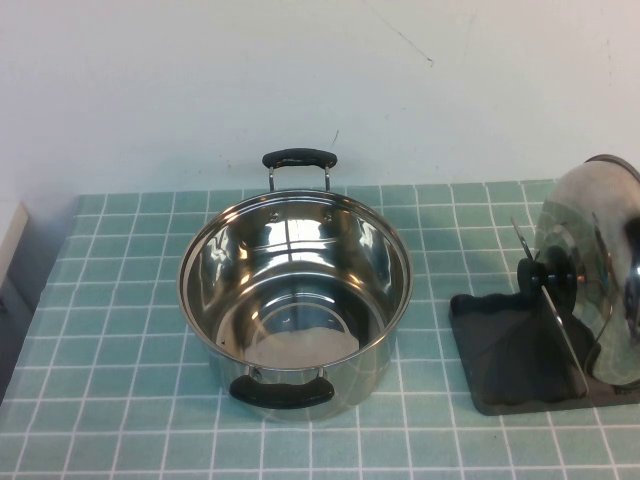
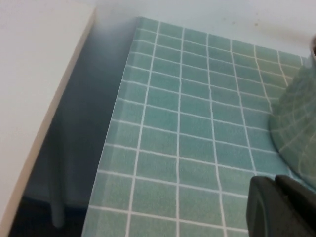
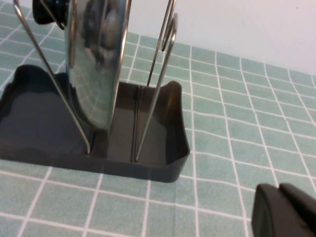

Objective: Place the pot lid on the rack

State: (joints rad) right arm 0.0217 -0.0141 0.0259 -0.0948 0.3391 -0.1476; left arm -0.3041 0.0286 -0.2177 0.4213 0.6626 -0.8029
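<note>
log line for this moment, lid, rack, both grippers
pot lid: upright between wire loops in rack | pot: uncovered, left of rack | left gripper: shut, beside pot | right gripper: shut, near rack

It looks like a mock kitchen counter set up for testing. A teal tiled cloth (image 1: 120,330) with white grid lines covers the table, against a plain white wall (image 1: 300,70) filling the top of the frame. In the centre sits a steel pot (image 1: 295,300) with 2 black handles; at right, a dark rack (image 1: 520,350) holds a shiny pot lid (image 1: 590,240) upright.
</note>
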